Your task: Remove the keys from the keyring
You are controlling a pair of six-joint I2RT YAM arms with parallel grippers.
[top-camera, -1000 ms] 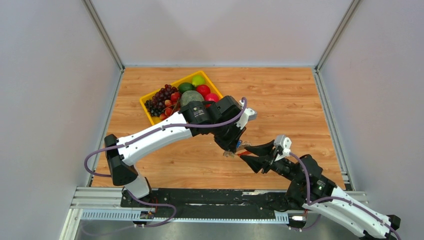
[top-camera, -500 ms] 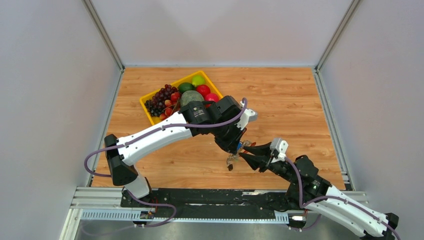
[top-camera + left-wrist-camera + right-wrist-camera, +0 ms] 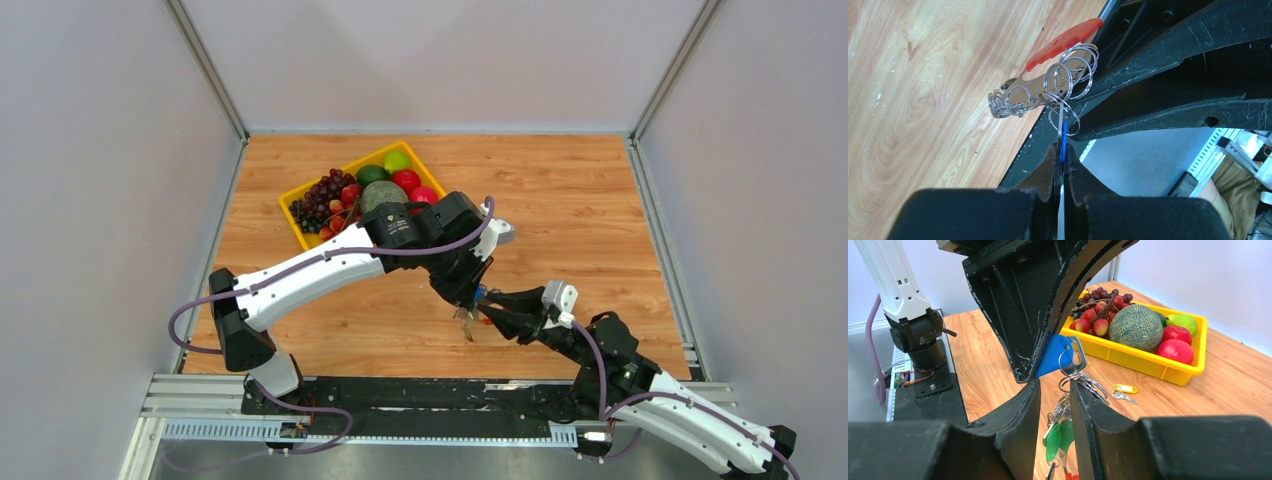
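My left gripper [image 3: 468, 298] is shut on the blue head of a key [image 3: 1062, 142] and holds the keyring [image 3: 1048, 90] above the table. The keyring is a cluster of silvery rings with a red fob [image 3: 1063, 42]. In the right wrist view the blue key head [image 3: 1054, 356] and a silver key [image 3: 1077, 354] sit at the top of the rings [image 3: 1083, 382], and green tags [image 3: 1059, 437] hang below. My right gripper [image 3: 1055, 386] is open, one jaw on each side of the hanging cluster; its right finger [image 3: 1093, 415] is against the rings.
A loose key with a yellow tag [image 3: 1122, 391] lies on the wood near the yellow basket [image 3: 1148, 365]. The basket [image 3: 300, 228] holds grapes, a melon and red and green fruit at the back left. The black rail [image 3: 400, 395] runs along the near edge.
My right gripper has stayed beside the left gripper, and its jaws have narrowed around the hanging keyring. The left arm has barely moved.
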